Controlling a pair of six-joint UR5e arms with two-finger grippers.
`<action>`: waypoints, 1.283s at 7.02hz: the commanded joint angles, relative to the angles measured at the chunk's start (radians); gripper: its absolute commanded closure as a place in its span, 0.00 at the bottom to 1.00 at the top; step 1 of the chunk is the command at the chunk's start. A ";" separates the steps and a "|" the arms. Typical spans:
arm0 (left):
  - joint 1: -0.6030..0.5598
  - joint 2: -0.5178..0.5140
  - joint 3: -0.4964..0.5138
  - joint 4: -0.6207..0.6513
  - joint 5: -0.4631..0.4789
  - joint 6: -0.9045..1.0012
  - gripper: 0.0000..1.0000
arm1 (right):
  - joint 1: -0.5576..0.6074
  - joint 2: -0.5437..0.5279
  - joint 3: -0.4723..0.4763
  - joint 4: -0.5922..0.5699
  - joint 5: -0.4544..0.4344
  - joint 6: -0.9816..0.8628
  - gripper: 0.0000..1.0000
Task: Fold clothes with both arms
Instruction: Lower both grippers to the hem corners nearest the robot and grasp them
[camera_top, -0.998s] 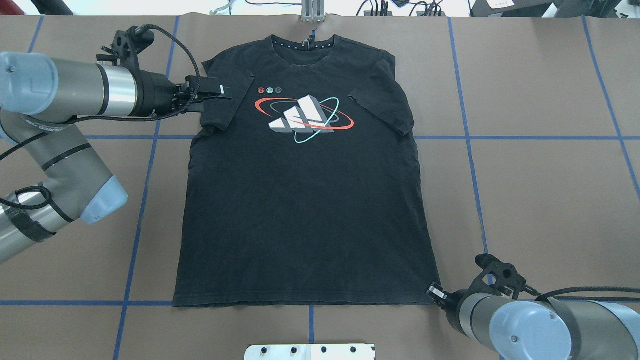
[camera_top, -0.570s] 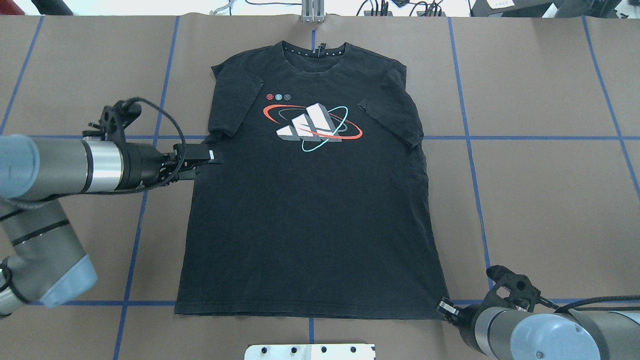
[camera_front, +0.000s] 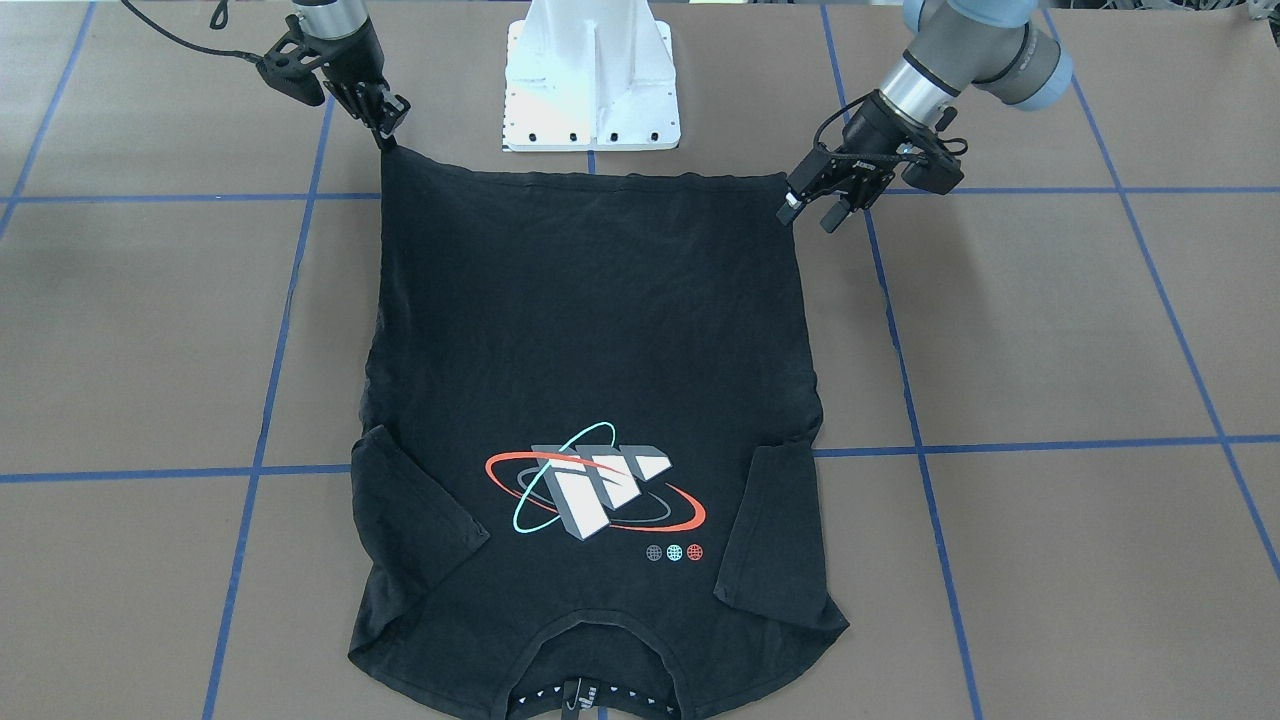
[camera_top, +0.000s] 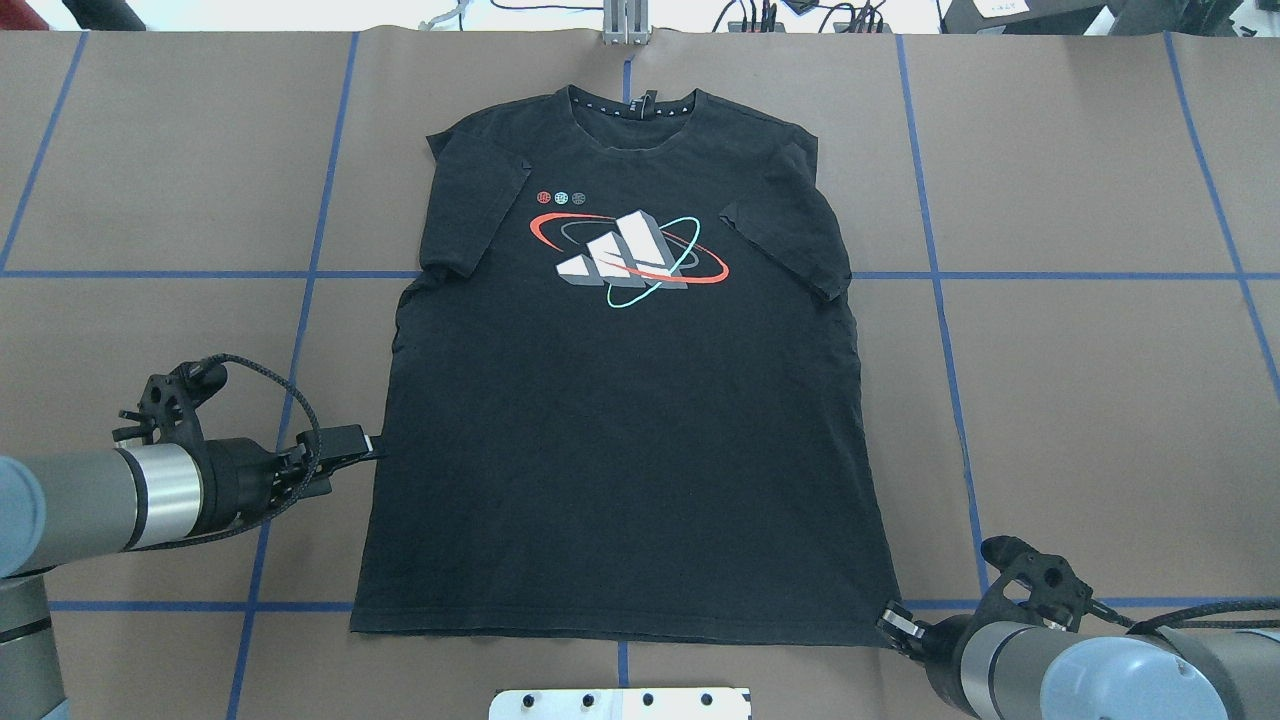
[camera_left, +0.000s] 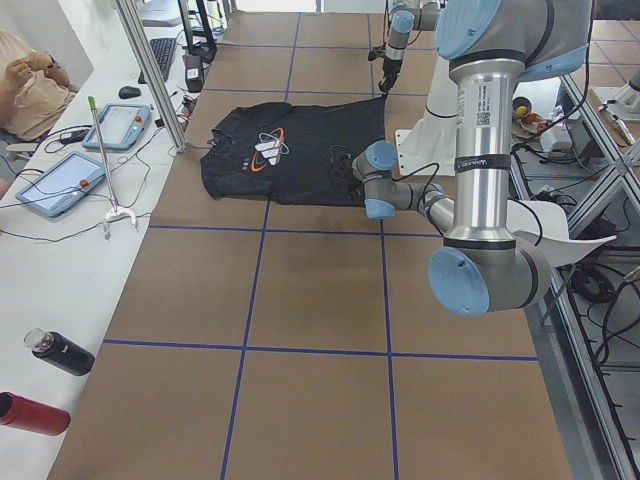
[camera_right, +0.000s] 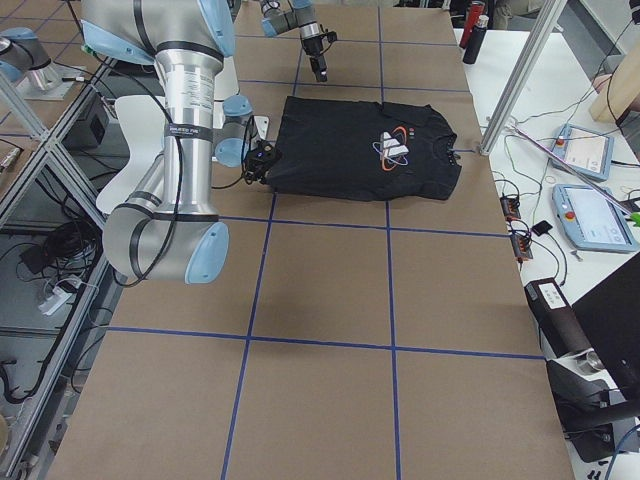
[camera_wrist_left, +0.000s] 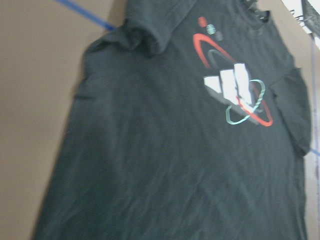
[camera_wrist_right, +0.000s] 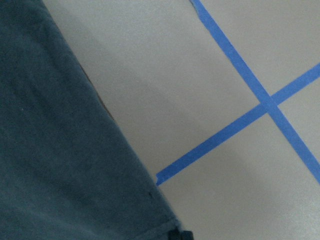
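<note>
1 T-shirt (camera_front: 590, 330) hem corner, at the desk's robot-side edge, is pinched by the right gripper (camera_front: 390, 128); left gripper (camera_front: 810, 212), open, empty, needs the other.

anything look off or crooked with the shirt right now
Nothing damaged. The T-shirt lies flat, print up, but both sleeves are angled in over the body rather than spread, and the hem corner at the right gripper is pulled to a point, unlike the other corner.

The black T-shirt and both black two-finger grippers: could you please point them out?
black short-sleeved T-shirt (camera_top: 620, 450): overhead view, plain belly.
left two-finger gripper (camera_front: 810, 216): front-facing view, between open fingertips.
right two-finger gripper (camera_front: 388, 132): front-facing view, fingertips at hem corner.
</note>
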 joint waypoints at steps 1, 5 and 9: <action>0.138 0.019 -0.029 0.128 0.097 -0.072 0.07 | -0.001 0.003 0.001 0.000 -0.005 0.023 1.00; 0.245 0.016 -0.113 0.353 0.107 -0.183 0.26 | -0.002 0.006 0.001 0.000 -0.005 0.023 1.00; 0.286 0.015 -0.108 0.372 0.108 -0.223 0.45 | -0.002 0.006 -0.001 0.000 -0.005 0.023 1.00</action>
